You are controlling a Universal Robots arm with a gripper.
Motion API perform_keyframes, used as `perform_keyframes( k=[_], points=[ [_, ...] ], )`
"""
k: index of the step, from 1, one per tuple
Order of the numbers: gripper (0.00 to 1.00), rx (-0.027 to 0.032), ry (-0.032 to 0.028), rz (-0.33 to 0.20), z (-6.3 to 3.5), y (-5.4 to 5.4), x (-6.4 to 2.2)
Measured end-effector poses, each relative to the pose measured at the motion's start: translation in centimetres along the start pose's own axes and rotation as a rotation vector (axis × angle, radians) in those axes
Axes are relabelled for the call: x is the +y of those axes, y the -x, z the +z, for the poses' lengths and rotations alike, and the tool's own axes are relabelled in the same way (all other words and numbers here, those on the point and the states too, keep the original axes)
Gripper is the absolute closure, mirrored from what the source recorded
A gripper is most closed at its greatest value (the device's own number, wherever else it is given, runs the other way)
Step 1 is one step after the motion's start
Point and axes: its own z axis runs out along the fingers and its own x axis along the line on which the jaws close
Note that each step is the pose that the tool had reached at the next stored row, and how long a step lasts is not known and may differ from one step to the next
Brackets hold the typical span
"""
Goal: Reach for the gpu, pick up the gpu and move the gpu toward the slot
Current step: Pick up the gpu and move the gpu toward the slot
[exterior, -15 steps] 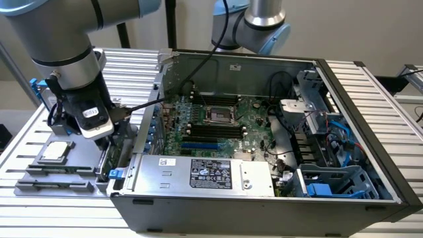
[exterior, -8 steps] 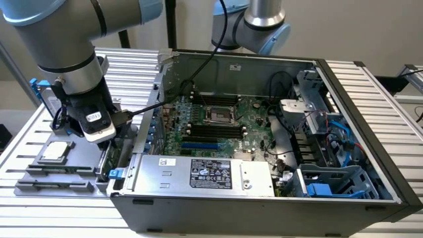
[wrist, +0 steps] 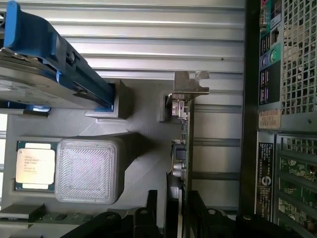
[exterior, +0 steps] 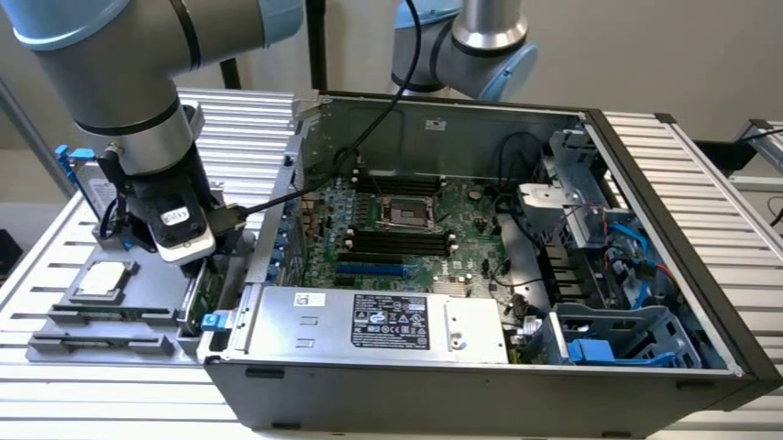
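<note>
We can make out no word or number. Inside the computer case (exterior: 490, 403), on the silver cover (exterior: 306, 335), sit a black label (exterior: 391, 321) with white print and a small white sticker (exterior: 308, 298), both too fine to read. Beside the case, the square chip (wrist: 34, 166) bears unreadable lines. The case's rear carries a tan label (wrist: 269, 119) and a dark label (wrist: 265, 171) with round marks.
</note>
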Motion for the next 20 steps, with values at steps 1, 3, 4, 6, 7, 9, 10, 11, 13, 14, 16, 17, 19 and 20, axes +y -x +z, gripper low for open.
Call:
perform_keyframes(
  k=[1, 3, 4, 6, 7, 9, 10, 11, 13, 14, 16, 17, 19, 20],
  points=[
    [0.64, 0.0005, -0.0002, 0.0, 0.0, 0.0, 0.0],
    [0.71, 0.0012, -0.0006, 0.0, 0.0, 0.0, 0.01],
    [0.71, 0.0013, -0.0007, 0.0, 0.0, 0.0, 0.01],
    [0.71, 0.0013, -0.0008, 0.0, 0.0, 0.0, 0.01],
    [0.71, 0.0013, -0.0008, 0.0, 0.0, 0.0, 0.01],
    [0.73, 0.0013, -0.0009, 0.0, 0.0, 0.0, 0.01],
    [0.74, 0.0013, -0.0008, 0.0, 0.0, 0.0, 0.01],
    [0.74, 0.0013, -0.0008, 0.0, 0.0, 0.0, 0.01],
    [0.74, 0.0013, -0.0008, 0.0, 0.0, 0.0, 0.01],
    [0.74, 0.0013, -0.0008, 0.0, 0.0, 0.0, 0.01],
    [0.74, 0.0014, -0.0009, 0.0, -0.01, 0.0, 0.01],
    [0.74, 0.0013, -0.0008, 0.0, 0.0, 0.0, 0.01],
    [0.74, 0.0013, -0.0008, 0.0, 0.0, 0.0, 0.01],
    [0.74, 0.0013, -0.0008, 0.0, 0.0, 0.0, 0.01]
  ],
)
